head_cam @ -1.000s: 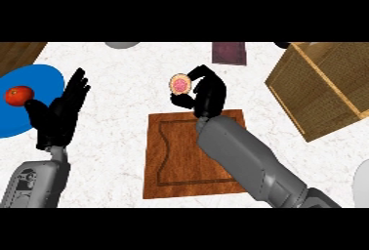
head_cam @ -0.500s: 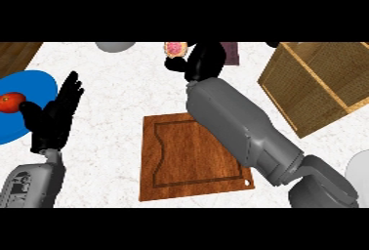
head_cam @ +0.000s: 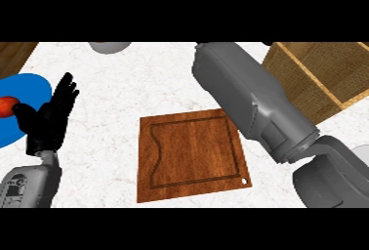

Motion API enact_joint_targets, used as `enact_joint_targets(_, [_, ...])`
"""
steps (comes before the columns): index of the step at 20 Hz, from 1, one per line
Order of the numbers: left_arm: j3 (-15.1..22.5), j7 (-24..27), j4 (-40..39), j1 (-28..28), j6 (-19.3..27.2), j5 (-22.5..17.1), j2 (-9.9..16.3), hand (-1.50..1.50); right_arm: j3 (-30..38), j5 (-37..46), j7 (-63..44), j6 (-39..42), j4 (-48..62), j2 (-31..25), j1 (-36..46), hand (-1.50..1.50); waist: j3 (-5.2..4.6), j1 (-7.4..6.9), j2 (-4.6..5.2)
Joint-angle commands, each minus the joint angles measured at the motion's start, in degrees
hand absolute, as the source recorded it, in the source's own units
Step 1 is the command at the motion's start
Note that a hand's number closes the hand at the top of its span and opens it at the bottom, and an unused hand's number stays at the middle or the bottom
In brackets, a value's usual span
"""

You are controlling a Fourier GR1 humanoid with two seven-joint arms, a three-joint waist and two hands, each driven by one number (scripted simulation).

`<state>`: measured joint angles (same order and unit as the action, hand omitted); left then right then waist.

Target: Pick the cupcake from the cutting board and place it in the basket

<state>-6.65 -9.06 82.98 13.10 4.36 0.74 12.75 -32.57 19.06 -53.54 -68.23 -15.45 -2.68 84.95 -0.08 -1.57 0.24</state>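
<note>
I see the brown wooden cutting board [head_cam: 193, 154] bare on the white marbled surface [head_cam: 144, 78] | woven basket [head_cam: 320, 78] top right | left robot hand [head_cam: 49, 119] released, fingers up, beside blue plate [head_cam: 22, 105] | right forearm [head_cam: 249, 97] reaches past the top edge; its robot hand and the cupcake seem out of view.

A blue plate [head_cam: 22, 93] lies at the left edge of the white tabletop [head_cam: 144, 83], with a red fruit [head_cam: 7, 105] on it. A grey round thing [head_cam: 110, 47] sits at the far edge.
</note>
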Motion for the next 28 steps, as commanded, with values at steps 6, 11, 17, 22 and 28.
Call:
enact_joint_targets(6, [-0.7,-0.4,0.1,0.6,-1.9,-1.4,0.7,0.0,2.8,1.6,-1.3,4.5,9.5,-5.7,4.6,1.5,0.01,-0.35,0.42])
enact_joint_targets(11, [-0.5,-1.1,1.1,1.3,-1.1,-0.5,0.6,0.0,4.1,1.1,1.6,8.5,7.9,-8.7,1.2,1.5,0.06,0.13,0.29])
enact_joint_targets(17, [0.5,2.0,-1.0,0.4,-0.1,0.5,-1.7,0.0,6.3,-0.1,2.9,10.6,10.5,-11.1,-0.9,1.5,0.06,-0.94,0.92])
enact_joint_targets(22, [0.8,1.8,1.7,-3.0,-0.7,0.5,-1.5,0.0,8.1,-1.0,5.0,13.3,9.8,-12.2,-3.8,1.5,0.08,-0.68,0.5])
enact_joint_targets(28, [-0.7,-3.3,2.1,1.4,-1.2,0.0,0.8,0.0,10.8,-2.2,9.7,10.4,7.4,-13.8,-10.0,1.5,0.12,0.12,0.36])
